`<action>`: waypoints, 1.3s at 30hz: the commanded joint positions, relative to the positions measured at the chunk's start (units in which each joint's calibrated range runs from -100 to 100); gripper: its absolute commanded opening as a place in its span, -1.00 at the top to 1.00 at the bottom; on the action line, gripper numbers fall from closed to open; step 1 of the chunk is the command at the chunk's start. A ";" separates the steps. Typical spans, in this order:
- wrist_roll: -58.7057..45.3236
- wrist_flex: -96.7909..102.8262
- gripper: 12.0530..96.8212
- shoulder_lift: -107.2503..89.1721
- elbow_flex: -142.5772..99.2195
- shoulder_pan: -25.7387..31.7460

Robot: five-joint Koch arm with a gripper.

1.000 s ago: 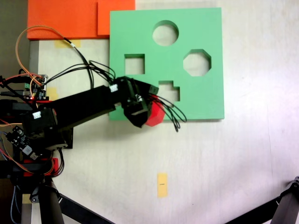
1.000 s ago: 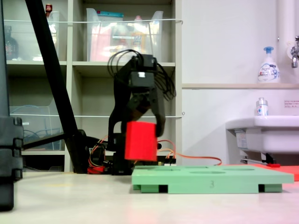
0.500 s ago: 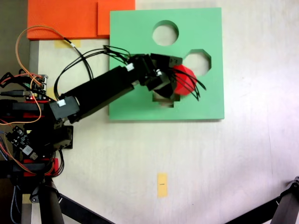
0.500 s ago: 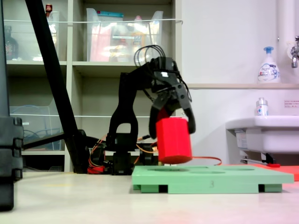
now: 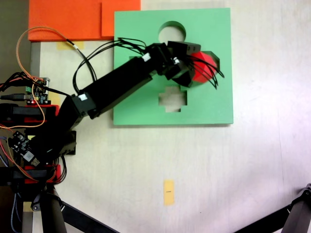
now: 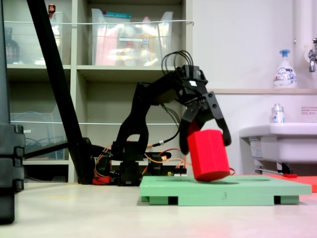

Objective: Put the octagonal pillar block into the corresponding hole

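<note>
Black gripper (image 6: 205,147) clamped on the small bright red octagonal foam block (image 6: 208,154), tilted, bottom edge touching the square green foam board (image 5: 141,104), over its eight-sided cutout (image 5: 215,62) at the right.

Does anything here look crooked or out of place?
Yes: the red block, clamped in the gripper, leans sideways over the green board in the side-on fixed view rather than hanging straight above the eight-sided hole.
</note>
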 commanded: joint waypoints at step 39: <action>-14.75 8.52 0.34 19.53 20.36 0.78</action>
